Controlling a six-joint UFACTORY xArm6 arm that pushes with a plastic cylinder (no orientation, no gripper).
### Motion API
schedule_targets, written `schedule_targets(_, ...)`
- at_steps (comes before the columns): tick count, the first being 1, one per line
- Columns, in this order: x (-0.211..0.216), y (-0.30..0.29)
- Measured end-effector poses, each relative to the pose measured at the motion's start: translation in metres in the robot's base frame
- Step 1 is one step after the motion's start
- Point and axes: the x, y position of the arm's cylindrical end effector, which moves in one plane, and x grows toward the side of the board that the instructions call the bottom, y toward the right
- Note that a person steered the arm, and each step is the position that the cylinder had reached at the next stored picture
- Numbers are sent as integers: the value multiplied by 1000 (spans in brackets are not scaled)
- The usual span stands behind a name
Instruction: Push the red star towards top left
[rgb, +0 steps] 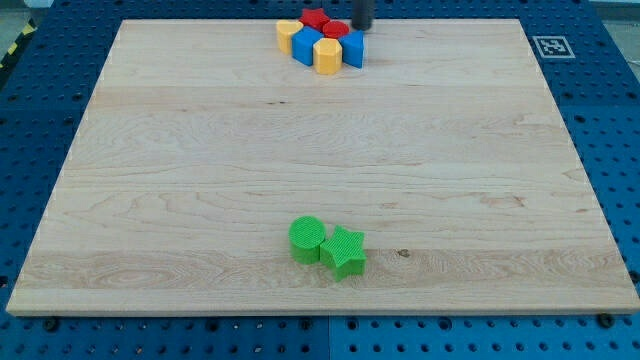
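My tip (361, 29) sits at the view's top edge, centre-right – a dark rod end w/ no jaws, so nothing to open or clench; it holds nothing and stands just right of the block cluster, touching or nearly touching the red block there.

Cluster at top centre, approx 6 blocks packed tight:
- 2 red – the red star block (315, 18) at the back, by the board's top edge, plus a red rounded block (336, 29) just right of it, shape unclear.
- 2 blue – a blue block (307, 45) in the middle, a blue block (352, 48) on the right.
- 2 yellow – a yellow block (288, 36) on the left, a yellow block (327, 55) in front.

Well apart, near the view's bottom centre: 2 green – a green cylinder block (307, 239) touching a green star block (343, 251) on its right.

All on the pale wooden board (180, 200).
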Motion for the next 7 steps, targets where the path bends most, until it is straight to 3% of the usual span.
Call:
schedule_targets(2, 9, -81)
schedule_targets(5, 10, -96)
schedule_targets(7, 42, -114)
